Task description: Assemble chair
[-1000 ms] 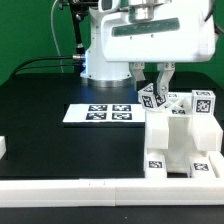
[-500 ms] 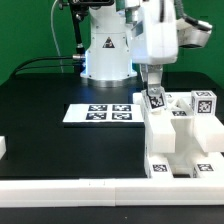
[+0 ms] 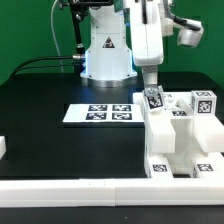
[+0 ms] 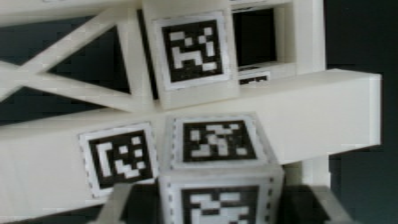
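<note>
Black table (image 3: pixel 40 150) with the marker board (image 3: pixel 98 113) lying flat near the robot base. The chair (image 3: pixel 180 140), partly built white blocky pieces with tags, sits at the exterior view's right, against the long white rail (image 3: pixel 90 188) in front. The gripper (image 3: pixel 152 92) leans slightly over the chair's top corner, fingertips around a tagged piece (wrist view shows only tagged bars and a post, very close). Jaws look clamped on that piece, though contact is partly hidden. Risk, as I judge it: a twist or pull with the piece not fully seated could cock it sideways, or drag the whole assembly off the rail.
</note>
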